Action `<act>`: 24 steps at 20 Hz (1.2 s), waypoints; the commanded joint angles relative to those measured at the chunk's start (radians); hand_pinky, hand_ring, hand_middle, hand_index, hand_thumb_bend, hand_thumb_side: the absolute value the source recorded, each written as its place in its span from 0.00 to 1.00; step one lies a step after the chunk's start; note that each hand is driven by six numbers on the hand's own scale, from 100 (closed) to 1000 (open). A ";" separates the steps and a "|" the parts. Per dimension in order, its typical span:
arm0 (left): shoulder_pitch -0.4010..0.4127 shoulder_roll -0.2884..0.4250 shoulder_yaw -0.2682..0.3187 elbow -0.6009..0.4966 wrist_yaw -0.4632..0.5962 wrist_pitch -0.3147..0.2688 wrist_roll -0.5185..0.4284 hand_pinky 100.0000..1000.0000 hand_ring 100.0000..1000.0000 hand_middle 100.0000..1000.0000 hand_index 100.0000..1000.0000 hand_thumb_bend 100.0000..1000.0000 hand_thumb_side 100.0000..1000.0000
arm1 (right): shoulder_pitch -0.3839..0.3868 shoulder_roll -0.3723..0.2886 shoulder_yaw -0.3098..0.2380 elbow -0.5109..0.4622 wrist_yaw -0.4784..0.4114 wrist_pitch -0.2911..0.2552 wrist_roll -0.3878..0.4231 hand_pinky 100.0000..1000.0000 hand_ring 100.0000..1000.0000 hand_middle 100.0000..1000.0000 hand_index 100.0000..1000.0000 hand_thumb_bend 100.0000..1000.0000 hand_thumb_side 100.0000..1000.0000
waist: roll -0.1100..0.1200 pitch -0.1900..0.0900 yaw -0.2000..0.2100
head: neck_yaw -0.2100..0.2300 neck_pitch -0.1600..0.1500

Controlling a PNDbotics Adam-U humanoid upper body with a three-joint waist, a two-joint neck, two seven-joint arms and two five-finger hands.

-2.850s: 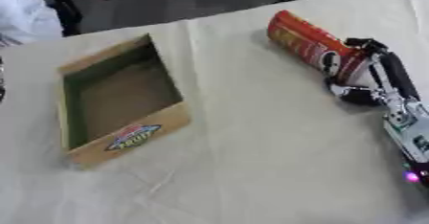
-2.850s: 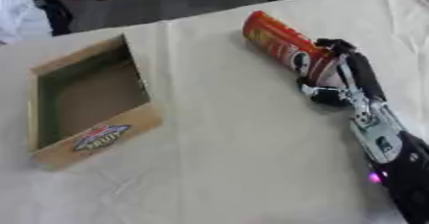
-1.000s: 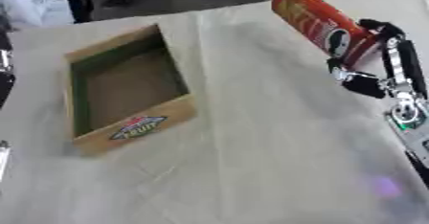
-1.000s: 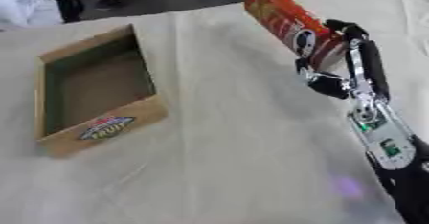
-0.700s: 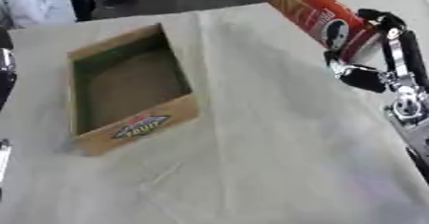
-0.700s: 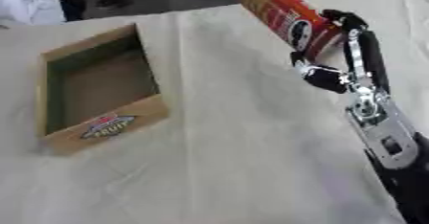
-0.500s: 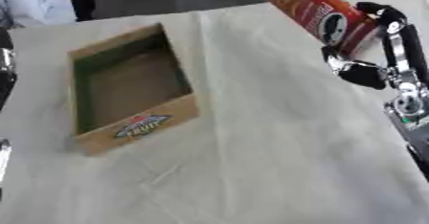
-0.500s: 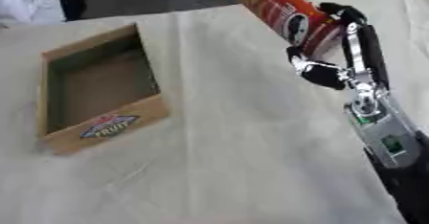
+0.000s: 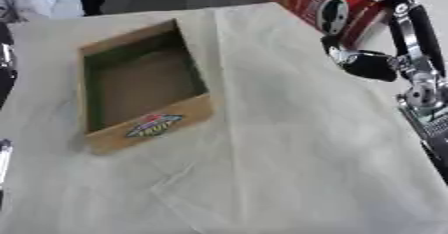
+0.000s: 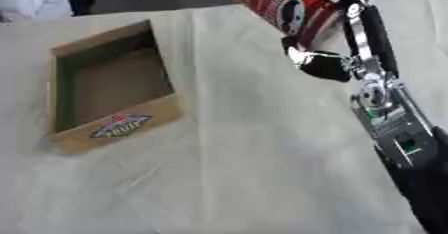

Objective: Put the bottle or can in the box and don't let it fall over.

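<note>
One red can (image 9: 317,3) at the upper right of the frame. One open cardboard box (image 9: 140,88) at the left. One robot hand (image 10: 337,53) at the right. One cloth-covered table (image 9: 262,178).

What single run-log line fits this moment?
right hand: shut on red can | can: tilted, off table | cardboard box: empty | left hand: partly seen at left edge

We are lifting the red can (image 10: 282,4) off the cloth with our right hand (image 10: 337,53); it was lying flat on the right earlier, and it is now tilting in the air at the far right.
</note>
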 commanded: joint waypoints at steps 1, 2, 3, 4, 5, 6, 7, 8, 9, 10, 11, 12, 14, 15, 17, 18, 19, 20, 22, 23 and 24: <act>-0.004 0.042 0.016 -0.025 -0.006 0.000 0.009 0.76 0.83 0.72 0.70 0.40 0.62 | -0.048 0.004 0.014 0.000 0.007 -0.005 0.021 0.51 0.68 0.62 0.63 0.01 0.00 | -0.007 -0.025 0.009 | -0.010 0.005; -0.004 0.044 0.018 -0.026 -0.006 0.001 0.010 0.76 0.83 0.72 0.70 0.40 0.62 | -0.061 0.008 0.020 0.010 0.009 -0.006 0.026 0.51 0.68 0.62 0.63 0.02 0.00 | -0.009 -0.025 0.014 | -0.015 0.006; -0.003 0.046 0.019 -0.027 -0.006 0.002 0.011 0.76 0.83 0.72 0.70 0.40 0.62 | -0.074 0.013 0.026 0.020 0.008 -0.010 0.031 0.51 0.68 0.62 0.63 0.02 0.00 | -0.011 -0.026 0.018 | -0.020 0.007; -0.002 0.048 0.021 -0.028 -0.006 0.003 0.012 0.76 0.83 0.72 0.70 0.41 0.62 | -0.087 0.016 0.032 0.035 0.011 -0.012 0.036 0.51 0.68 0.62 0.63 0.02 0.00 | -0.013 -0.026 0.023 | -0.027 0.008; -0.002 0.050 0.021 -0.030 -0.007 0.004 0.013 0.76 0.83 0.72 0.70 0.41 0.62 | -0.098 0.020 0.037 0.050 0.015 -0.014 0.041 0.51 0.68 0.62 0.63 0.02 0.00 | -0.014 -0.027 0.027 | -0.033 0.009; -0.001 0.051 0.023 -0.032 -0.007 0.004 0.013 0.76 0.83 0.72 0.70 0.41 0.62 | -0.110 0.026 0.043 0.065 0.018 -0.016 0.045 0.51 0.68 0.62 0.63 0.02 0.00 | -0.016 -0.028 0.033 | -0.041 0.012; 0.001 0.053 0.023 -0.034 -0.007 0.004 0.014 0.76 0.83 0.72 0.70 0.41 0.62 | -0.120 0.031 0.048 0.080 0.021 -0.019 0.049 0.52 0.68 0.62 0.63 0.02 0.00 | -0.016 -0.029 0.038 | -0.048 0.015; 0.001 0.054 0.024 -0.037 -0.007 0.004 0.015 0.76 0.83 0.72 0.70 0.41 0.62 | -0.131 0.037 0.054 0.096 0.024 -0.022 0.054 0.52 0.68 0.62 0.63 0.02 0.00 | -0.017 -0.030 0.042 | -0.055 0.018; 0.002 0.055 0.025 -0.039 -0.006 0.004 0.015 0.76 0.83 0.72 0.70 0.41 0.62 | -0.140 0.042 0.059 0.111 0.025 -0.028 0.057 0.52 0.68 0.62 0.63 0.02 0.00 | -0.018 -0.031 0.047 | -0.061 0.021; 0.003 0.056 0.026 -0.042 -0.006 0.004 0.016 0.76 0.83 0.72 0.70 0.41 0.62 | -0.149 0.048 0.064 0.129 0.028 -0.031 0.061 0.51 0.68 0.62 0.63 0.02 0.00 | -0.018 -0.032 0.052 | -0.067 0.023; 0.003 0.056 0.026 -0.045 -0.005 0.003 0.017 0.76 0.83 0.72 0.70 0.41 0.62 | -0.157 0.054 0.068 0.146 0.031 -0.036 0.064 0.51 0.68 0.62 0.63 0.02 0.00 | -0.018 -0.032 0.056 | -0.072 0.024; 0.003 0.055 0.028 -0.049 -0.004 0.003 0.018 0.76 0.83 0.72 0.70 0.41 0.62 | -0.164 0.059 0.072 0.164 0.036 -0.041 0.067 0.51 0.68 0.62 0.63 0.02 0.00 | -0.019 -0.032 0.060 | -0.078 0.025; 0.003 0.053 0.031 -0.057 -0.001 0.003 0.023 0.76 0.83 0.72 0.70 0.40 0.61 | -0.177 0.070 0.078 0.199 0.047 -0.048 0.072 0.51 0.68 0.62 0.63 0.03 0.00 | -0.022 -0.032 0.068 | -0.098 0.023; 0.003 0.052 0.033 -0.062 0.000 0.003 0.025 0.76 0.83 0.72 0.70 0.40 0.61 | -0.182 0.075 0.081 0.215 0.053 -0.052 0.074 0.51 0.68 0.62 0.63 0.03 0.00 | -0.024 -0.031 0.071 | -0.112 0.020; 0.002 0.050 0.035 -0.070 0.003 0.004 0.031 0.76 0.83 0.72 0.70 0.40 0.61 | -0.192 0.084 0.086 0.241 0.061 -0.062 0.080 0.51 0.68 0.62 0.63 0.03 0.00 | -0.029 -0.029 0.077 | -0.139 0.014; 0.001 0.049 0.036 -0.074 0.004 0.004 0.032 0.76 0.83 0.72 0.70 0.40 0.62 | -0.197 0.087 0.089 0.253 0.066 -0.067 0.084 0.52 0.68 0.62 0.63 0.04 0.00 | -0.031 -0.027 0.080 | -0.153 0.012; 0.001 0.048 0.036 -0.077 0.004 0.005 0.033 0.76 0.83 0.72 0.70 0.40 0.62 | -0.202 0.091 0.093 0.264 0.069 -0.073 0.088 0.52 0.68 0.62 0.63 0.04 0.00 | -0.032 -0.026 0.082 | -0.164 0.009; 0.000 0.047 0.037 -0.081 0.005 0.005 0.034 0.76 0.83 0.72 0.70 0.40 0.62 | -0.206 0.095 0.097 0.276 0.072 -0.080 0.093 0.52 0.68 0.62 0.63 0.04 0.00 | -0.034 -0.025 0.086 | -0.173 0.007; -0.001 0.045 0.040 -0.088 0.008 0.006 0.036 0.76 0.83 0.72 0.70 0.40 0.62 | -0.211 0.101 0.103 0.294 0.080 -0.093 0.100 0.52 0.68 0.62 0.62 0.05 0.00 | -0.036 -0.024 0.092 | -0.186 0.004; -0.001 0.045 0.042 -0.091 0.010 0.007 0.038 0.76 0.83 0.72 0.70 0.40 0.62 | -0.214 0.104 0.105 0.301 0.084 -0.098 0.103 0.52 0.68 0.62 0.62 0.05 0.00 | -0.037 -0.023 0.094 | -0.190 0.003; 0.000 0.045 0.043 -0.094 0.011 0.008 0.039 0.76 0.83 0.72 0.70 0.40 0.62 | -0.216 0.107 0.108 0.306 0.088 -0.102 0.105 0.51 0.68 0.62 0.62 0.05 0.00 | -0.038 -0.023 0.097 | -0.194 0.002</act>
